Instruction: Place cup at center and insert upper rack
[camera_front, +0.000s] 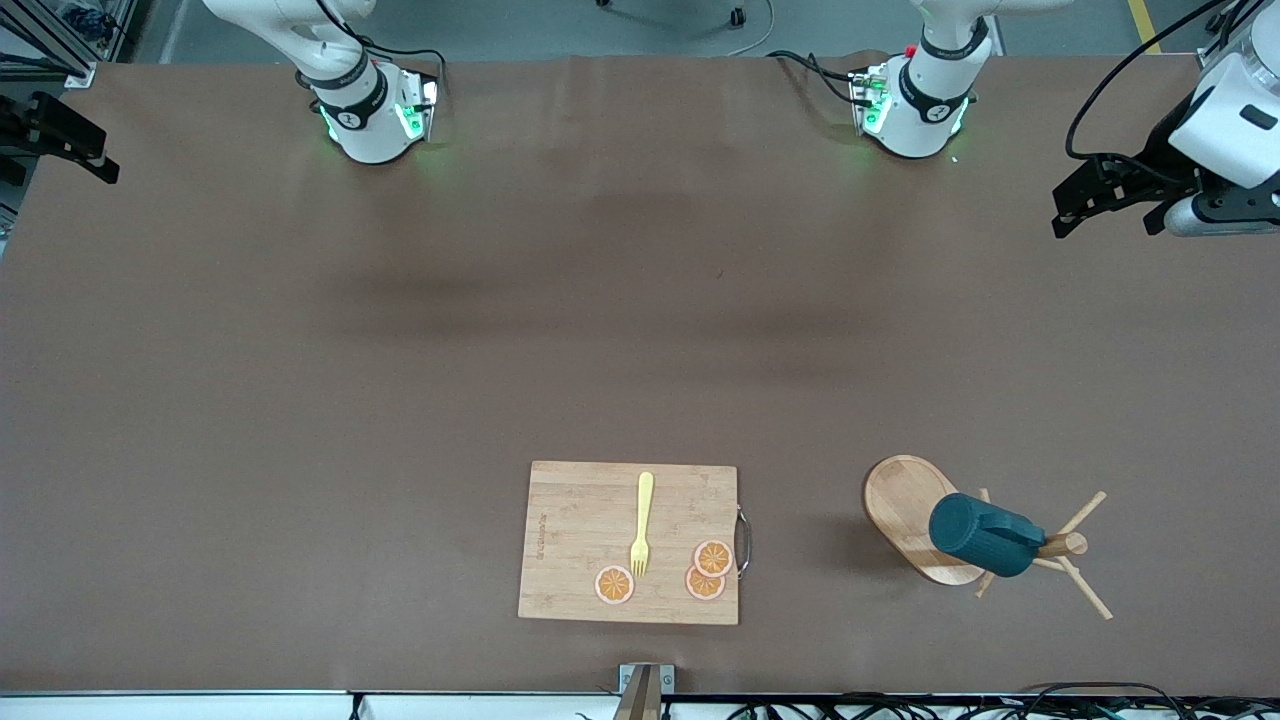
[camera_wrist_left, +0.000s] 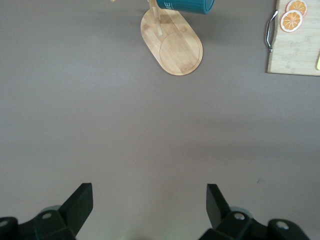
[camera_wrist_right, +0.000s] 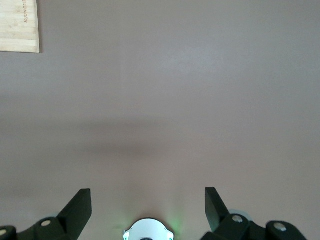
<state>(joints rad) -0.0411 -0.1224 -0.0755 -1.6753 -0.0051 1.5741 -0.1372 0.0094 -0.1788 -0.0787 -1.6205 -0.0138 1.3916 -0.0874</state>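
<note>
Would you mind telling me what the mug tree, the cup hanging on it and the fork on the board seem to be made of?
The mug tree looks like light bamboo or wood, with visible grain and a matte finish. The cup is dark teal, probably glazed ceramic, though its smooth wall leaves that open. The fork is uniformly pale yellow, likely plastic.

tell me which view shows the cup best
The front view: the whole cup shows, hung on the mug tree. The left wrist view catches only a cut-off strip of it at the frame edge. The right wrist view shows none of it.
</note>
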